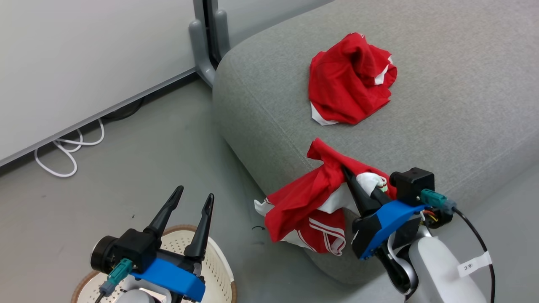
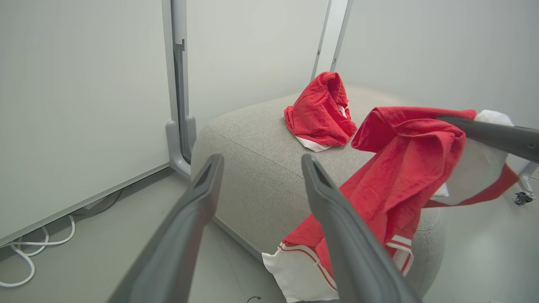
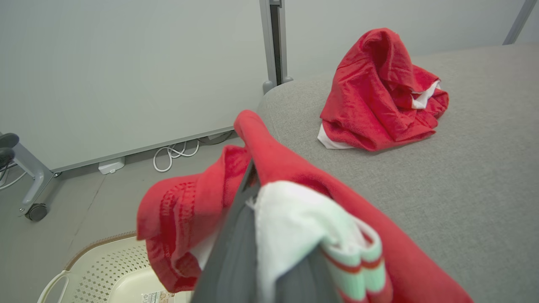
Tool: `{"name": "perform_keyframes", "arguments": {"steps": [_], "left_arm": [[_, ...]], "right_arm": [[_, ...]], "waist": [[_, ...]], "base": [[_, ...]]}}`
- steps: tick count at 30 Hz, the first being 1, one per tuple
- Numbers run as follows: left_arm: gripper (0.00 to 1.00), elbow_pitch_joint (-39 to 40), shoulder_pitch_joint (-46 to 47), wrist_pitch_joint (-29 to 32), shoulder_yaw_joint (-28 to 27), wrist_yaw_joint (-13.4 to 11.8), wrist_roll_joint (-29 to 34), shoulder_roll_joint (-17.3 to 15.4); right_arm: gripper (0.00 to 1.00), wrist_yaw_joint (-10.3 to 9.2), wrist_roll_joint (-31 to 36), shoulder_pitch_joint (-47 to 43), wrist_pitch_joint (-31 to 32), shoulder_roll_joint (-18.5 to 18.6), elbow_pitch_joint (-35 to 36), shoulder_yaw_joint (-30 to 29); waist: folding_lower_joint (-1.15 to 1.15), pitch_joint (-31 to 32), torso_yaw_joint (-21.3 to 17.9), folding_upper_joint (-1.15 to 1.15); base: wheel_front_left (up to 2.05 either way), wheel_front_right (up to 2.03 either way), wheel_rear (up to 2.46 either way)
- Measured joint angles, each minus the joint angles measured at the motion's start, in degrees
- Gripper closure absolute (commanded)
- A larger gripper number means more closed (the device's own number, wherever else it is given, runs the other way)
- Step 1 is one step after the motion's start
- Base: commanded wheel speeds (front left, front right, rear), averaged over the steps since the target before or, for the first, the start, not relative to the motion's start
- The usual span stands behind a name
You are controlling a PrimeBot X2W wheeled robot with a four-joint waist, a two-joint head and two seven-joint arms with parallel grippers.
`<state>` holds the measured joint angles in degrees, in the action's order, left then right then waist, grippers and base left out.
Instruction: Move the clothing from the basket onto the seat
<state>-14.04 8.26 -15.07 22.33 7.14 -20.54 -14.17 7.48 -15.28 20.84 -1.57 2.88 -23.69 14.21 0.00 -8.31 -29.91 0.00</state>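
Note:
One red garment [image 1: 349, 80] lies crumpled on the grey seat [image 1: 442, 118]. My right gripper [image 1: 349, 176] is shut on a second red-and-white garment [image 1: 303, 206], which it holds at the seat's front edge; the cloth drapes down the cushion's side. In the right wrist view this garment [image 3: 290, 176] wraps the dark fingers [image 3: 236, 244]. Low at the left, my left gripper [image 1: 195, 193] stands open and holds nothing, just above the cream basket [image 1: 217, 261]. The basket [image 3: 92, 265] shows its label [image 3: 153, 296] on the bottom. The left wrist view looks between the open fingers [image 2: 202, 198] at both garments.
A white panel on grey legs [image 1: 206, 46] stands behind the seat's left corner. A white cable [image 1: 67, 155] loops on the floor along the panel's foot. A castor of a stand [image 3: 36, 211] sits on the grey floor left of the basket.

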Motion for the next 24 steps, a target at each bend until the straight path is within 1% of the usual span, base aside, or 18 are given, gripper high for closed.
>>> {"name": "perform_keyframes", "arguments": {"steps": [4,8,13,16,17,20,24], "left_arm": [[0.0,0.2,0.3,0.0,0.1,0.1,0.1,-0.3],[0.0,0.9,0.8,0.0,0.1,0.3,0.3,-0.7],[0.0,2.2,2.0,0.0,0.2,0.3,1.0,-1.0],[0.0,3.2,3.2,0.0,0.6,0.3,1.6,-1.6],[0.0,3.4,3.6,0.0,0.7,0.3,2.0,-1.9],[0.0,4.2,4.9,0.0,0.7,0.3,2.9,-2.8],[0.0,6.3,7.2,0.0,0.4,0.3,3.8,-3.4]], "right_arm": [[1.0,0.0,-0.7,0.9,0.1,0.0,1.0,-1.1],[1.0,0.0,-1.6,5.5,0.6,0.3,2.9,-3.3],[1.0,0.0,-2.0,13.8,2.5,4.3,4.7,-7.3],[1.0,0.01,-2.8,19.1,4.5,7.6,5.1,-10.0],[1.0,0.0,-3.7,20.9,5.1,8.5,5.1,-11.5],[1.0,0.0,-7.1,26.0,7.2,9.4,5.1,-17.3],[1.0,0.0,-5.8,32.8,9.3,13.8,4.3,-24.3]], "waist": [[0.0,-0.8,1.0,0.0],[0.0,-2.5,2.0,0.0],[0.01,-5.3,3.6,0.0],[0.01,-7.4,4.7,0.0],[0.01,-8.2,5.1,0.0],[0.01,-10.7,6.3,0.0],[0.01,-14.6,8.2,0.0]], "base": [[0.0,0.0,0.0],[0.0,0.0,0.0],[0.0,0.0,0.0],[0.0,0.0,0.0],[0.0,0.0,0.0],[0.0,0.0,0.0],[0.0,0.0,0.0]]}}
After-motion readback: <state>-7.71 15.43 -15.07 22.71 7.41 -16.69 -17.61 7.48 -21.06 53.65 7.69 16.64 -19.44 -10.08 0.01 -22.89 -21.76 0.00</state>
